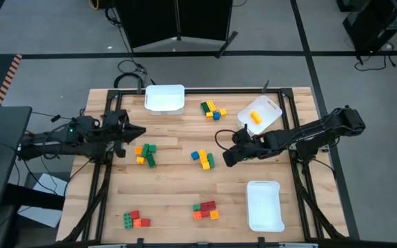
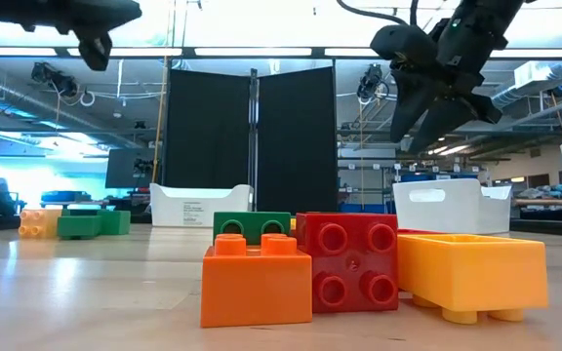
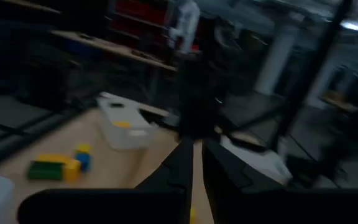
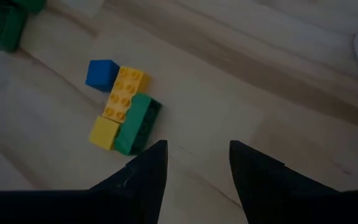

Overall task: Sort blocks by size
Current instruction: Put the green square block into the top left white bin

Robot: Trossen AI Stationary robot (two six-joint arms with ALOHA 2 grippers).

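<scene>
Nearest: orange block (image 2: 256, 284), foreground.
Right hand (image 4: 194, 163): spread, empty; middle blocks (image 4: 122, 110) just ahead.
Left hand (image 1: 138, 131): clenched, empty.

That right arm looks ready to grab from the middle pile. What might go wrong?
The right gripper hovers with open jaws beside the middle cluster, whose blocks touch one another, so closing could catch two or scatter them. One bin sits skewed at the table's edge; a nudge from the arm might push it off.

Take the middle pile of blocks (image 1: 202, 158) as your landmark: you have one bin (image 1: 165, 98) behind-left of it, one (image 1: 260, 114) behind-right, one (image 1: 265, 205) front-right, and another pile (image 1: 145, 154) to its left.
</scene>
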